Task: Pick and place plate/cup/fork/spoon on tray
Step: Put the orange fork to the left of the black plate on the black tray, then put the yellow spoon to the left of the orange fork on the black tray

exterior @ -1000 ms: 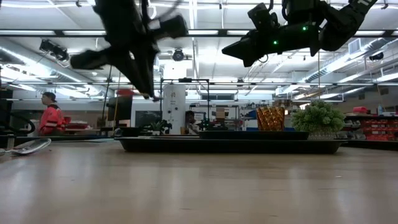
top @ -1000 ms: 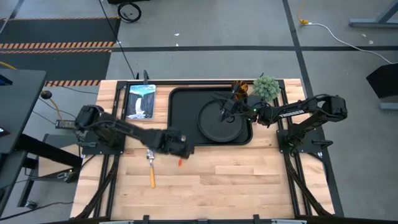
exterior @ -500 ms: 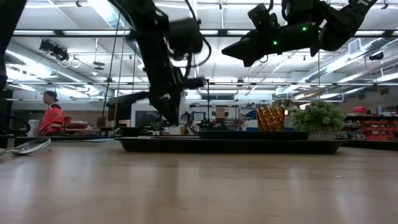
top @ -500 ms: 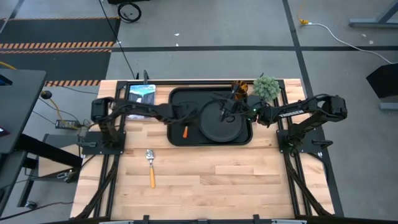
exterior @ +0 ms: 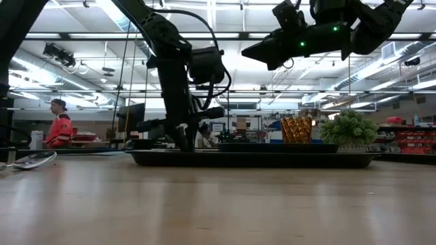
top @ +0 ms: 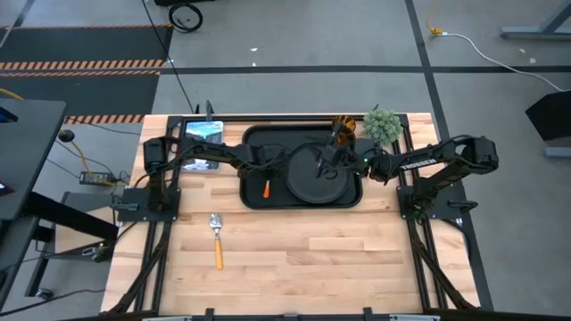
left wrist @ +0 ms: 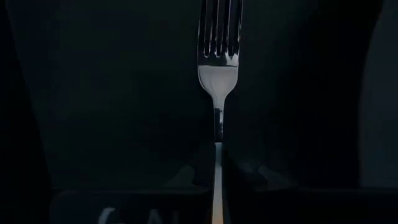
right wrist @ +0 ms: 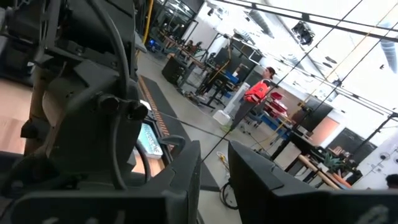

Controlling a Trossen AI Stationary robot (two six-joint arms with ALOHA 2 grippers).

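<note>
Left gripper [top: 265, 169] down over the left part of the tray [top: 254, 138], just left of the plate [top: 317, 176]. Fingers closed on the fork [left wrist: 219, 56]: in the left wrist view, handle pinched between the two dark fingers, silver tines pointing straight ahead, away from the gripper, over the dark tray floor. From above, red-orange handle of the fork [top: 265, 189] visible on the tray, right at the gripper, near the tray's front-left corner. Cannot tell if the fork touches the tray floor.

Right gripper [top: 328, 159] held above the plate, high over the tray in the low view [exterior: 255, 51]. Fingers [right wrist: 186, 168] slightly apart, holding nothing.

Plate lying inside the tray, in its middle to right part. Cup [top: 343, 126] at the tray's back right corner, beside the green plant ball [top: 382, 125]. Spoon [top: 216, 237] on the bare table [top: 339, 250], well apart from the tray, in front of its left end, far from both grippers. Blue-white card [top: 202, 132] left of the tray.
</note>
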